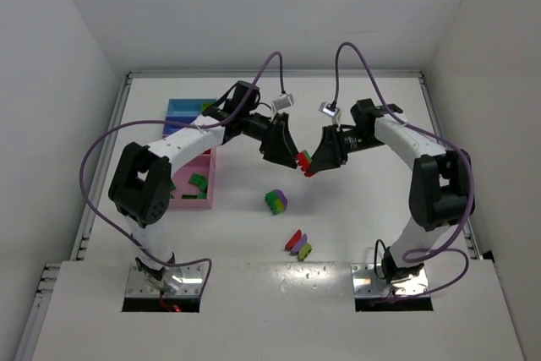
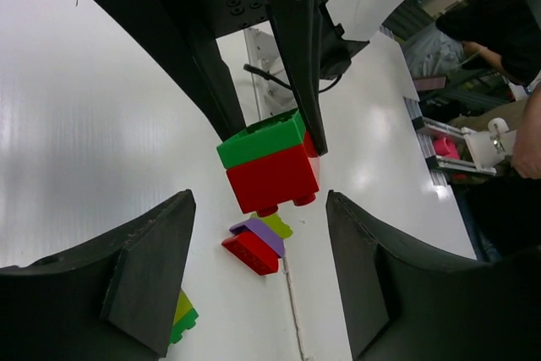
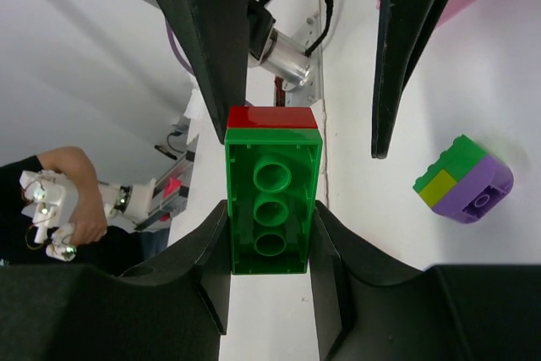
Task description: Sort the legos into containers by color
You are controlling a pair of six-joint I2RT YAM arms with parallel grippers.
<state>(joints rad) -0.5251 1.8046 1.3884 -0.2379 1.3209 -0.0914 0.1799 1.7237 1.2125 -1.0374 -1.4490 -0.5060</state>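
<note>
Left claw (image 2: 259,209) is spread wide. Its matte dark pads (image 2: 135,276) stand clear on either side of a two-brick stack and touch nothing.

Far left on the top camera is the row of joined shallow trays:
- light blue tray (image 1: 188,106) at the back
- darker blue tray (image 1: 177,120) next; the contents of both blue trays can't be made out, as the left arm covers part of them
- pink tray (image 1: 211,183) nearest, with at least two green bricks (image 1: 199,181) lying inside

White glossy surface (image 1: 363,209), mid-field:
- a multicoloured block (image 1: 275,201) in green, yellow-green and purple, with rounded corners
- nearer the bases, a loose red brick (image 1: 293,238), purple brick (image 1: 299,244) and yellow-green brick (image 1: 305,250), side by side and touching

Right claw (image 3: 270,209) is closed narrow on the stack, its fingers pressed to the long sides of the green brick (image 3: 270,166). A red brick (image 3: 270,116) is joined to it. The stack is held between the two arms, well apart from the trays.

View differences:
- Only the right wrist camera shows the green brick's hollow face with three round tubes, and the left claw's fingers flanking the red end.
- Only the left wrist camera shows the red brick's full side, with knobs along one edge.
- Only the top camera shows the trays whole.
</note>
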